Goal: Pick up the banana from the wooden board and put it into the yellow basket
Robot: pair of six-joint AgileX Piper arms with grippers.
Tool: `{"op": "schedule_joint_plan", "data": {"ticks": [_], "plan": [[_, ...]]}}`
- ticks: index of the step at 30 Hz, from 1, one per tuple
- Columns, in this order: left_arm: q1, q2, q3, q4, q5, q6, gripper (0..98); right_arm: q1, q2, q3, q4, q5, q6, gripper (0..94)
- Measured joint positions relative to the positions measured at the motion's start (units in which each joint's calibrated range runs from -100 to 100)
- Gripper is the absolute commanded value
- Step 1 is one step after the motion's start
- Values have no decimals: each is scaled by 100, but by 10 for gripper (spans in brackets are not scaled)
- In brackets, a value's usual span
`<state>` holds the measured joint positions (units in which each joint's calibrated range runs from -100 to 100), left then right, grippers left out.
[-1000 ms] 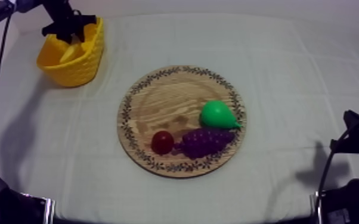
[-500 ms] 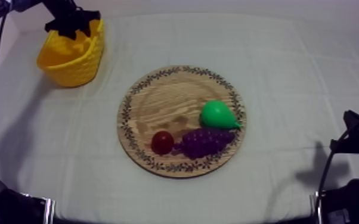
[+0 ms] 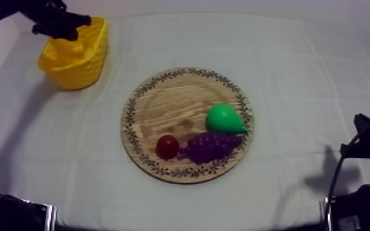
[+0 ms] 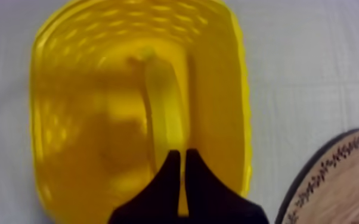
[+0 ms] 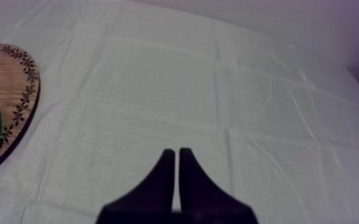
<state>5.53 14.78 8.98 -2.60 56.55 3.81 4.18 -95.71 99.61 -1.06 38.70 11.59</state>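
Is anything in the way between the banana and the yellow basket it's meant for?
Nothing visible is. The banana already lies inside the yellow basket, and the left gripper hangs just above it, fingers together.

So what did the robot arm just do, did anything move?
The left gripper has risen but still hangs over the yellow woven basket, fingers shut on nothing. The yellow toy banana lies loose inside the basket. The round wooden board with its green pear, purple bunch of grapes and small red fruit stayed put, as did the right gripper.
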Motion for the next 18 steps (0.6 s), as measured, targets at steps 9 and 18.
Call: {"op": "schedule_joint_plan", "data": {"ticks": [9, 18], "plan": [[115, -2625, 2810, 23, -1641, -35, 1, 0, 0, 0, 0, 0, 0, 4], [-8, -5572, 5625, 48, -2548, 68, 0, 0, 0, 0, 0, 0, 0, 4]]}}
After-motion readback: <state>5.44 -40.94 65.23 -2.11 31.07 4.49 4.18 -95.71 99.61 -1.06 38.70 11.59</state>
